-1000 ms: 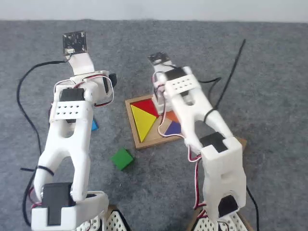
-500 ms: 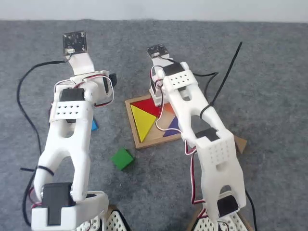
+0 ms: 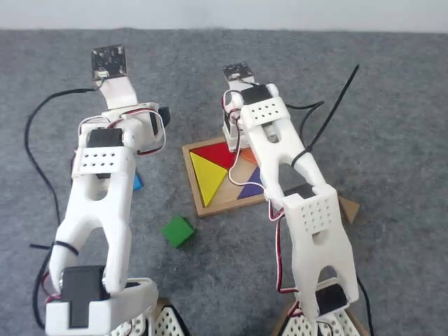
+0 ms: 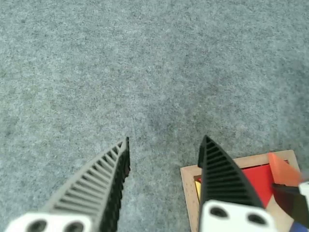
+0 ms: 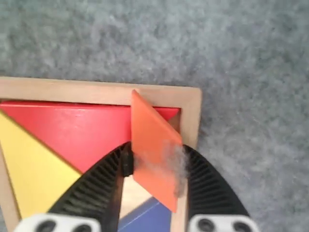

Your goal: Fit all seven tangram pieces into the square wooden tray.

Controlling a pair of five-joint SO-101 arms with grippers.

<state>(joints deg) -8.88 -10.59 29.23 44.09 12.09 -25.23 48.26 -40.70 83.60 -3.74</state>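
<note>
The square wooden tray lies between the arms and holds a red triangle, a yellow triangle and a blue-purple piece. My right gripper is opening around an orange parallelogram, tilted over the tray's far corner beside the red triangle. My left gripper hangs open over bare carpet just beyond the tray. A green square sits on the carpet nearer the arm bases. A small blue piece peeks out beside the left arm.
A brown wooden triangle lies on the carpet behind the right arm. Black cables trail to the right of the tray and along the far left. Grey carpet stretches beyond the tray.
The right arm has stretched out and carried the orange parallelogram from the tray's middle right toward its far edge. The left arm has kept still.
</note>
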